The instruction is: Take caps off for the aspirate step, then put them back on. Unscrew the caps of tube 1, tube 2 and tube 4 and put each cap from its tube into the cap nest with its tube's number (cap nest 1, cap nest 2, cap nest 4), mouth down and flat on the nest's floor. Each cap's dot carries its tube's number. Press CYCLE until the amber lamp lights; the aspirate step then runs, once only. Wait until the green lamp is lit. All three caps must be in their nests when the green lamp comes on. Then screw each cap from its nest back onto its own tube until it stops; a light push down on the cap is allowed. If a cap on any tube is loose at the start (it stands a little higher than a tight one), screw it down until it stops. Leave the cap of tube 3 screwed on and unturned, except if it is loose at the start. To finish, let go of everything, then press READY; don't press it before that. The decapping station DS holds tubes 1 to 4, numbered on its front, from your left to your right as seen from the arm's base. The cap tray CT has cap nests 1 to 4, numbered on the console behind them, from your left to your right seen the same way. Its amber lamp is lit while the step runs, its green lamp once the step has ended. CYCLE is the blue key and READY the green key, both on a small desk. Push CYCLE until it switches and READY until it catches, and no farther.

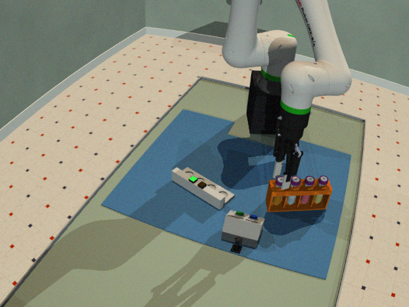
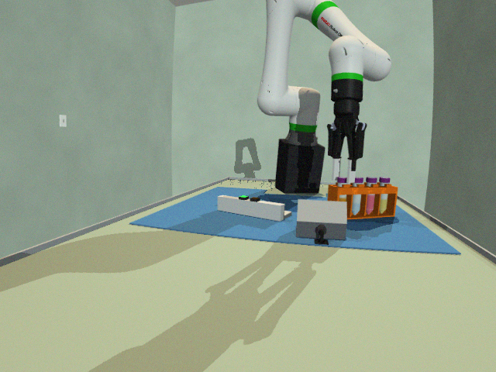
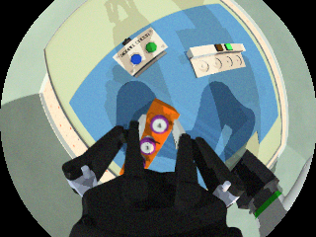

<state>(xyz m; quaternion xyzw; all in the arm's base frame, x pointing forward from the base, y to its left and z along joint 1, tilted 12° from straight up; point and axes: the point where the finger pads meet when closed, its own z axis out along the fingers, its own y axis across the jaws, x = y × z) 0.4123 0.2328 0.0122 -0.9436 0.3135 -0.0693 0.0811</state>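
The orange decapping station [image 1: 298, 206] [image 2: 362, 191] [image 3: 134, 154] holds four tubes, each with a purple cap on. My gripper [image 1: 283, 174] [image 2: 343, 173] [image 3: 159, 123] points straight down over the rack end nearest the cap tray. Its fingers stand part way open on either side of that end tube's cap [image 1: 279, 180] [image 2: 341, 180] [image 3: 158, 125], with a little room on each side. The cap tray [image 1: 211, 198] [image 2: 248, 208] [image 3: 197, 66] has all its nests empty. Its green lamp [image 1: 192, 179] [image 2: 242, 197] is lit and the lamp beside it [image 1: 201, 185] is dark.
The small desk [image 1: 241, 231] [image 2: 320, 218] [image 3: 128, 49] stands in front of the rack with the green key [image 1: 239, 213] [image 3: 152, 46] and the blue key [image 1: 253, 216] [image 3: 136, 59]. The arm's black base [image 1: 261, 109] [image 2: 299, 166] stands behind the rack. All but the base stand on the blue mat [image 1: 158, 171].
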